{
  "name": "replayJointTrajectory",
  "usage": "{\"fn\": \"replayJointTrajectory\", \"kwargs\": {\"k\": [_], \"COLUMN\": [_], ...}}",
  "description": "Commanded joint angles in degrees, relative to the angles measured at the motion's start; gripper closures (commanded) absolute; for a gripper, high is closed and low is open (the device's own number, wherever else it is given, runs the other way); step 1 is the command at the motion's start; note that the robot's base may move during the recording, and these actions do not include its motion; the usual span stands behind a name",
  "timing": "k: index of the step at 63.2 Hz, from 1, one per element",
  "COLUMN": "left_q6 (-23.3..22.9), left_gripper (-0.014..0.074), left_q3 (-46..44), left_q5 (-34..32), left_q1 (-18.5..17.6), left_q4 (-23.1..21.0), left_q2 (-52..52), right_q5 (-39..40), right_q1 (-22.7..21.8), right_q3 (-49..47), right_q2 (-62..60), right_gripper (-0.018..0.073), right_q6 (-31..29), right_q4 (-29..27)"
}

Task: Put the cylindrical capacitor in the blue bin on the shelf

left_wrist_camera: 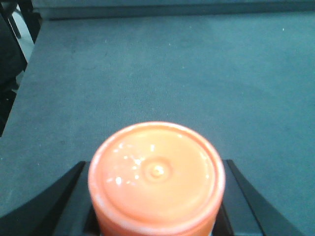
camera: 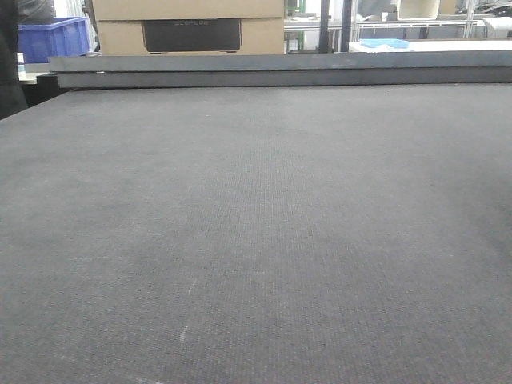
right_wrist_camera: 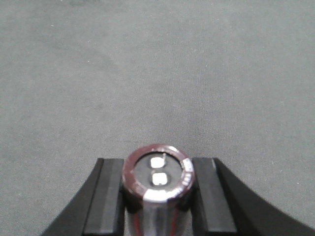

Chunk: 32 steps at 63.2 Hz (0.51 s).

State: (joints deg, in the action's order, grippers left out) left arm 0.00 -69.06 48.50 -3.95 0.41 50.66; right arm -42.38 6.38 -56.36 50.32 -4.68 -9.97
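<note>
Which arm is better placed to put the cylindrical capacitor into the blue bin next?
Right, probably: the right tool is shut on the cylindrical capacitor; the left tool holds an orange-topped cylinder. A blue bin shows at the front view's left.

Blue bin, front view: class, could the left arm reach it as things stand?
Probably not: the blue bin stands beyond the far edge of the table; the left tool holds an orange-topped cylinder.

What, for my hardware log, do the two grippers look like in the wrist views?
Both are matte black. The left gripper shows two fingers that widen outward toward the camera. The right gripper has the same flared fingers, with flat, dark grey inner pads. No cables or markings show.
</note>
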Motion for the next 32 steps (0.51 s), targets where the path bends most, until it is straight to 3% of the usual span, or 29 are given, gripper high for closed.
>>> {"fn": "replayJointTrajectory", "kwargs": {"k": [1, 32], "left_q6": [0.0, 0.0], "left_gripper": [0.0707, 0.0707], "left_q3": [-0.4, -0.4], "left_q5": [-1.8, -1.8], "left_q1": [-0.4, -0.4], "left_q4": [0.0, 0.0], "left_q2": [-0.2, -0.2], "right_q5": [0.8, 0.8], "right_q1": [0.1, 0.1], "right_q3": [-0.5, -0.5], "right_q2": [-0.3, -0.3], "right_gripper": [0.0721, 0.0721], "right_q6": [-0.4, -0.4], "right_q4": [0.3, 0.3]}}
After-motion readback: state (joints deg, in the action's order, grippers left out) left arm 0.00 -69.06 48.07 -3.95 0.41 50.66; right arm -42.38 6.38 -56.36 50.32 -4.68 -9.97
